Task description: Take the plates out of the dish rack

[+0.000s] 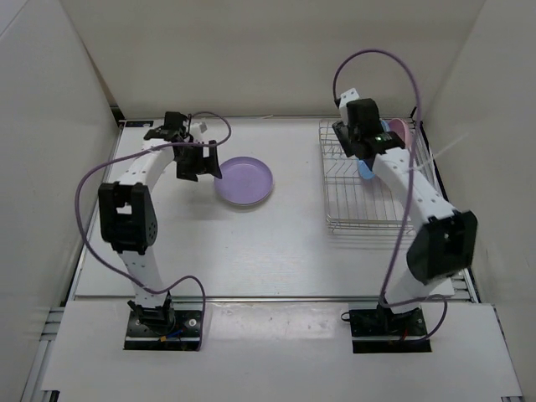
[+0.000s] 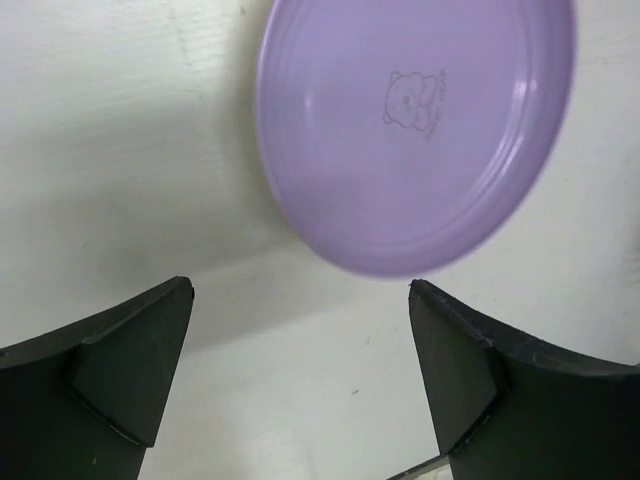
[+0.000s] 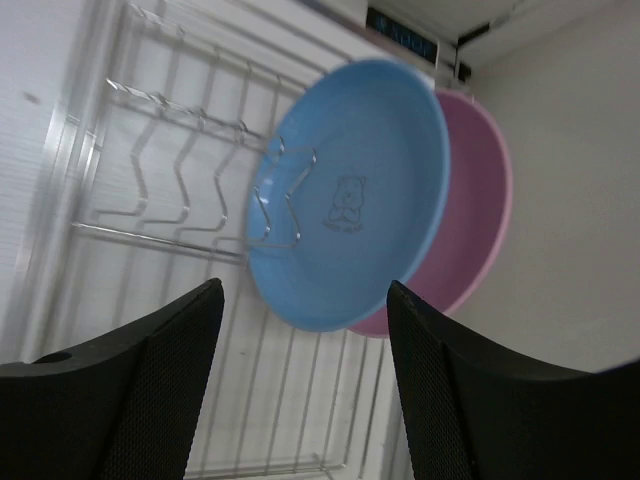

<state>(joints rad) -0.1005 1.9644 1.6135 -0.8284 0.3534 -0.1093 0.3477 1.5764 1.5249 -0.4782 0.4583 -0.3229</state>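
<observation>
The lilac-purple plate [image 1: 244, 181] lies flat on the table left of centre. It fills the top of the left wrist view [image 2: 415, 130]. My left gripper [image 1: 206, 167] [image 2: 300, 290] is open and empty, just off the plate's left rim. The dish rack [image 1: 364, 188] [image 3: 180, 190] stands at the right. The blue plate [image 3: 350, 190] [image 1: 366, 170] and the pink plate [image 3: 470, 230] [image 1: 396, 130] stand upright in its far end, blue in front. My right gripper [image 1: 358, 149] [image 3: 305, 290] is open and empty, hovering over the rack facing the blue plate. The cream-white plate is not in view.
White walls close in the table on the left, back and right. The rack's near slots [image 1: 360, 209] hold nothing. The right arm's purple cable [image 1: 377, 59] arcs above the rack.
</observation>
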